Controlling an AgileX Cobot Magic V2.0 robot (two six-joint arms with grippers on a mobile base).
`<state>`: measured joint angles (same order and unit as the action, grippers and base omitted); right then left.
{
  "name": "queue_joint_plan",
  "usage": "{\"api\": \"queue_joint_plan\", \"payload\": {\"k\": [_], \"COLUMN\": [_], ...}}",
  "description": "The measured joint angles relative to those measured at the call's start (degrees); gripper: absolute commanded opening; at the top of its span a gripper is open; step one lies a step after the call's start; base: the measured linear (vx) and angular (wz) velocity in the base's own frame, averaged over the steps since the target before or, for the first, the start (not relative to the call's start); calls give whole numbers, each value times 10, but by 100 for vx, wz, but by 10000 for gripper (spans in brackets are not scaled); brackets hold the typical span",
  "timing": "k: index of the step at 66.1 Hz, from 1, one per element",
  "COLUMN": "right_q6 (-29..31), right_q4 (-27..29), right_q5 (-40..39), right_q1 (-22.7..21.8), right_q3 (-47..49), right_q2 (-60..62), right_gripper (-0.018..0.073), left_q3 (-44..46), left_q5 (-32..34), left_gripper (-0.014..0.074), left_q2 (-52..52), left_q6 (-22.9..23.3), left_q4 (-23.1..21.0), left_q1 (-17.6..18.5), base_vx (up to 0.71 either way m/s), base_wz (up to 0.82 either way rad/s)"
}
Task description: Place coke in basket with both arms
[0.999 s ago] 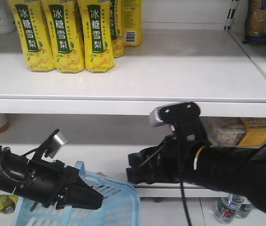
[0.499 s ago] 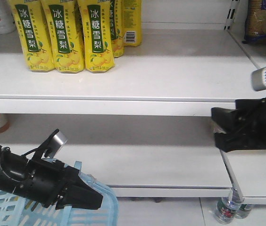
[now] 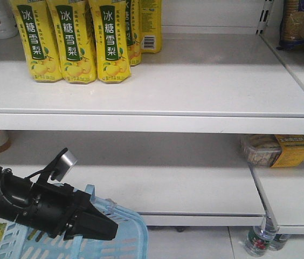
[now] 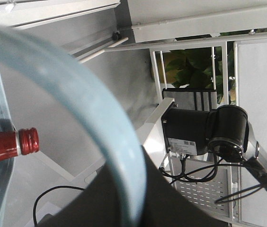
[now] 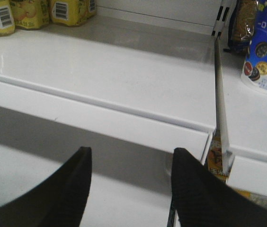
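The right arm has swung out of the front view within the last second; its right pincer now hangs open and empty before the white shelf. So the drop looks done: one coke, red cap showing, lies behind the basket's rim in the left wrist view. The left pincer stays clamped on the one pale blue basket, below that shelf. Three yellow pear-drink bottles front the shelf.
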<state>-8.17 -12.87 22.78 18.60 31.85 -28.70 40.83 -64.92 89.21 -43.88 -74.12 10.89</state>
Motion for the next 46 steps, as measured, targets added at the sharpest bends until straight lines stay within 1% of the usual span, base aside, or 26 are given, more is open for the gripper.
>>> {"api": "queue_joint_plan", "payload": {"k": [9, 19, 26, 34, 46], "right_q6": [-13, -37, -43, -45, -45], "right_q4": [0, 0, -1, -10, -4], "right_q5": [-1, 5, 14, 15, 14], "right_q1": [0, 0, 0, 0, 0], "right_q3": [-63, -116, -150, -178, -207], "right_q2": [95, 192, 251, 289, 295], "right_gripper": [382, 382, 382, 382, 382], "left_q3": [0, 0, 0, 0, 0], "left_q5": [0, 0, 0, 0, 0], "left_gripper": [-6, -6, -6, -6, -6], "left_q2": [0, 0, 0, 0, 0], "left_q6": [0, 0, 0, 0, 0], "left_q4": [0, 0, 0, 0, 0], "left_q1": [0, 0, 0, 0, 0], "base_vx": [0, 0, 0, 0, 0], "base_wz": [0, 0, 0, 0, 0]}}
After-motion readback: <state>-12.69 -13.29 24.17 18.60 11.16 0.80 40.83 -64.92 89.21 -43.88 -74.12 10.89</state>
